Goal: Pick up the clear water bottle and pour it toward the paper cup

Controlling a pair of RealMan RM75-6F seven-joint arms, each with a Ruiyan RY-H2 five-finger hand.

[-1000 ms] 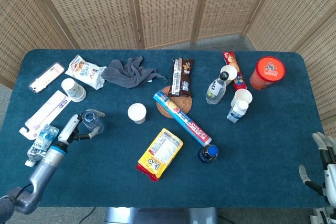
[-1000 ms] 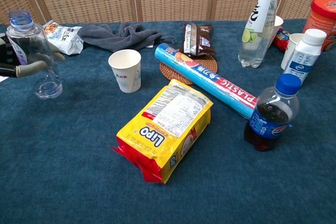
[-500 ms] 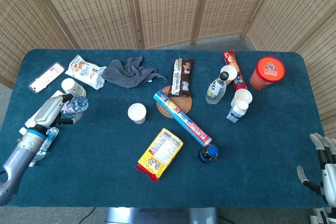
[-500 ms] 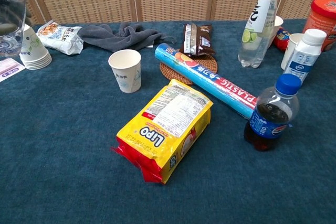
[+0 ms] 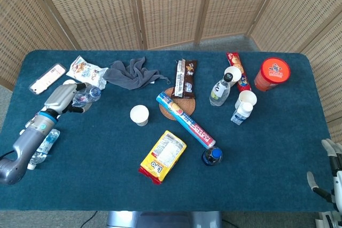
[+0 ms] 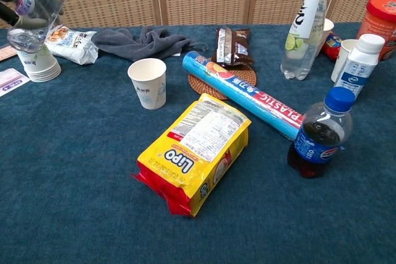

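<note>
1. Left hand wrapped around the clear plastic water bottle with the blue cap, held in the air above the far-left part of the blue-covered bench.
2. Lifted well clear since 1 second ago, when the bottle stood at bench height by the near-left; then swung left and up at the half-second mark; now brought back rightward, with the cap leaning toward the centre.
3. Seen from the chest camera: bottle tilted, cap up and to the right, base low beside the stack of white paper cups at the left edge.
4. Target most likely the single white paper cup standing upright mid-bench, well apart from the bottle, to its right and nearer the front.
5. Meaning for the task: pick-up done, pour not yet begun; more travel right needed before the neck can come over that cup.
6. Cap apparently on, so probably only a pouring gesture.
7. Right hand raised at the bench's near-right corner, only partly in frame, fingers apart with nothing in them.
8. Grey crumpled cloth and snack packet close behind the path; worth clearing high.
</note>
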